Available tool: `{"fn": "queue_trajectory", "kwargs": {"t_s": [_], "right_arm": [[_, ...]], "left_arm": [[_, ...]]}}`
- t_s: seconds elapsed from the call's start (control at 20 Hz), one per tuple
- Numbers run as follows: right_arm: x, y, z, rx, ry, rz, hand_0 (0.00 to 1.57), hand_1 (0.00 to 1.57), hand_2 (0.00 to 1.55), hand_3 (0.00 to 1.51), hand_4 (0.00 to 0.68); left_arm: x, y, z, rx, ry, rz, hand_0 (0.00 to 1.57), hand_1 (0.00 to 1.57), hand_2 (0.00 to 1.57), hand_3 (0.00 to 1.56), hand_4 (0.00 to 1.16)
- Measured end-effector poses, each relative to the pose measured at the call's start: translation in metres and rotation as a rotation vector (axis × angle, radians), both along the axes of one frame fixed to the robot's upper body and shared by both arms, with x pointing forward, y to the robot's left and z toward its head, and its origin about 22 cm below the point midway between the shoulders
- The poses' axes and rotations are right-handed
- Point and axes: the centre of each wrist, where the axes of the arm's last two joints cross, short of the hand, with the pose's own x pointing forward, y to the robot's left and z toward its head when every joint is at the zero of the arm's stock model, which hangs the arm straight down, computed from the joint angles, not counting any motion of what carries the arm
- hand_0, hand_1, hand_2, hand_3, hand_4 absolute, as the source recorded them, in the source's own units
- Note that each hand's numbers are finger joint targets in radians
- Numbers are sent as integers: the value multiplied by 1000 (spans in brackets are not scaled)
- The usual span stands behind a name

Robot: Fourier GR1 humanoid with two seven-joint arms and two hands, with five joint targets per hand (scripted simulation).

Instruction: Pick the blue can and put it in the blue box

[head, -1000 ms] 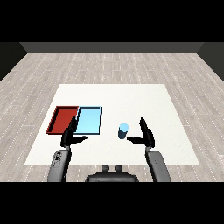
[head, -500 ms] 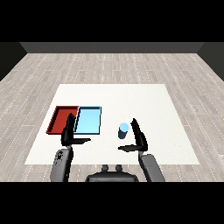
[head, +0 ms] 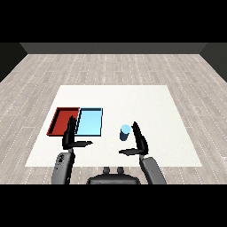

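The blue can (head: 125,132) stands upright on the white table (head: 146,102), right of the light blue tray (head: 90,121). My right hand (head: 140,142) is open just right of the can, fingers straight up beside it and thumb pointing left below it, not closed round it. Over the near edges of the trays my left hand (head: 70,134) is open too, fingers up, thumb pointing right, holding nothing.
The red tray (head: 62,121) lies against the left side of the light blue tray, and both hold nothing. Grey wood floor surrounds the table.
My right hand has slid left and now stands close beside the can. The left hand has stayed where it was.
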Motion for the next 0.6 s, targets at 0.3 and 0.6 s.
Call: {"fn": "queue_trajectory", "kwargs": {"t_s": [0.3, 0.6], "right_arm": [[3, 2, 4, 0, 6, -18, 0, 0, 0, 0, 0], [12, -2, -3, 14, 36, -30, 0, 0, 0, 0, 0]], "left_arm": [[0, 3, 4, 4, -8, -1, 0, 0, 0, 0, 0], [1, 4, 7, 13, -8, -1, 0, 0, 0, 0, 0]]}}
